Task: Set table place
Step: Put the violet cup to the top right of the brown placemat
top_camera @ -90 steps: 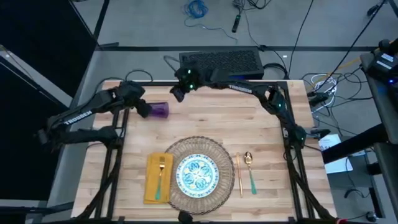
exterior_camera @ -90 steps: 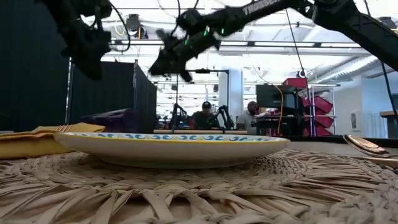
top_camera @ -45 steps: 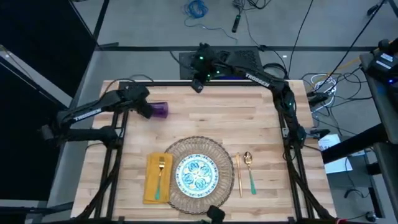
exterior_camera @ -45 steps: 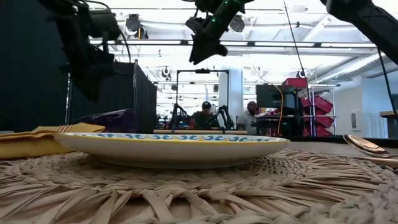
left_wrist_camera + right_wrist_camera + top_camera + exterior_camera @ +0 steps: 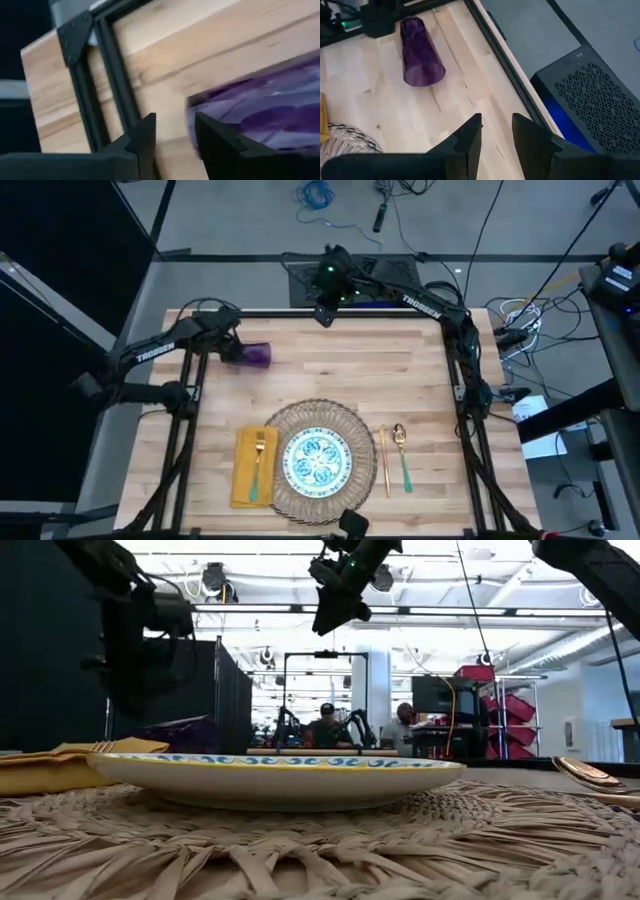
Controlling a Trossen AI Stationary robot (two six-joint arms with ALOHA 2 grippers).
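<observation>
While the purple cup point(image 5: 258, 356) lies on its side – empty – the left gripper point(image 5: 228, 350) beside it and the right gripper point(image 5: 496, 131) both stand narrowly apart, holding nothing.

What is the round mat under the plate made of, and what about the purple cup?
The round mat looks like woven wicker or straw: tan, dull strands plaited together. The purple cup, lying on its side, seems see-through plastic or maybe glass, since the table shows faintly through it. The plate looks like glazed ceramic, shiny with a teal pattern.

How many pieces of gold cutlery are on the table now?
3: a fork on the yellow napkin left of the plate; a spoon and a thin utensil right of it.
</observation>
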